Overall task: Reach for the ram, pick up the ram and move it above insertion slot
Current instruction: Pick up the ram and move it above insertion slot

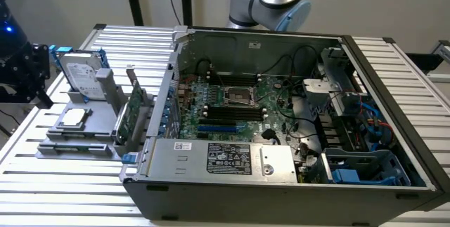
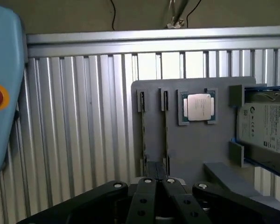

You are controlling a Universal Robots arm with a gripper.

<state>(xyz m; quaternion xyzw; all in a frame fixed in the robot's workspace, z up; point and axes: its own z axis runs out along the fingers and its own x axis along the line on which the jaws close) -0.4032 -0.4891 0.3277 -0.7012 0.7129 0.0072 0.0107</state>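
Ribbed metal table (image 1: 42,185), grey fixture (image 1: 105,127) at the exterior view's left, opened computer case (image 1: 232,45) at its right.
Ram (image 2: 166,123) seated edge-on in a fixture slot beside the processor (image 2: 197,107); gripper (image 2: 157,170) hung near its end, fingertips pressed together, clasping nothing.

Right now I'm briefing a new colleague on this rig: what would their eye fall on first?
The open computer case sits in the exterior view's middle, its green motherboard laid bare. On that view's left, a gray fixture carries a silver hard drive and a processor chip. In the wrist view the claw hangs near the ram, standing on edge in that fixture.
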